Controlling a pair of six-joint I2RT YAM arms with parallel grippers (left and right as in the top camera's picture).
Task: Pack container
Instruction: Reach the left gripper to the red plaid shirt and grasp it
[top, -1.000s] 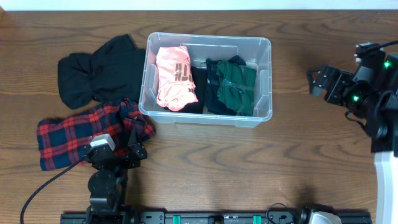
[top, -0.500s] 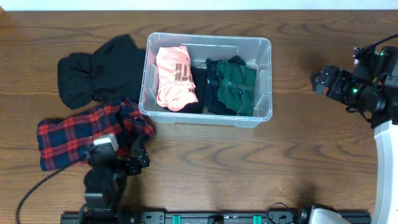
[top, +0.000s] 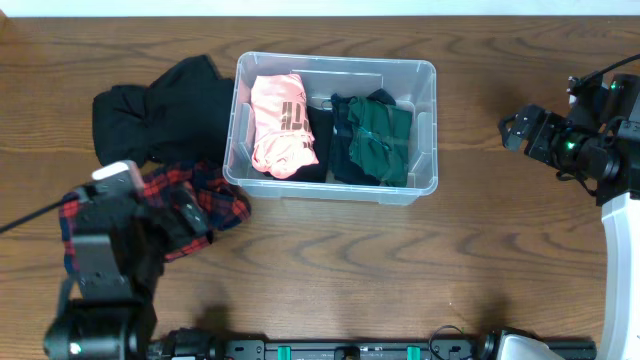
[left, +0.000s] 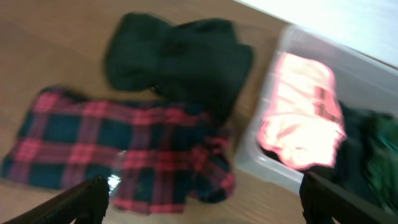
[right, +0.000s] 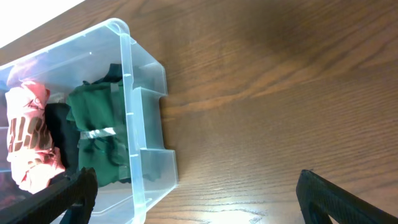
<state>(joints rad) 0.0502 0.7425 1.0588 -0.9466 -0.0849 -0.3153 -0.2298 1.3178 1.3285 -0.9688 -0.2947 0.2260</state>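
Your left hand hangs over the left of the bench, fingers spread wide and holding nothing; the wrist view is blurred, but both tips sit far apart. Under it lies the red-and-navy plaid garment, rumpled, its right end near the container's front left corner; behind it, the black garment is spread flat. Those two look like what's left to pack. The clear container sits mid-bench toward the back, upright, see-through walls, thick rim, rounded corners. Already inside: a pink shirt folded on the left, a black piece beside it, a dark green garment on the right; I'd call it over halfway. Far right, your right hand hovers well clear of the container, wide open, empty.
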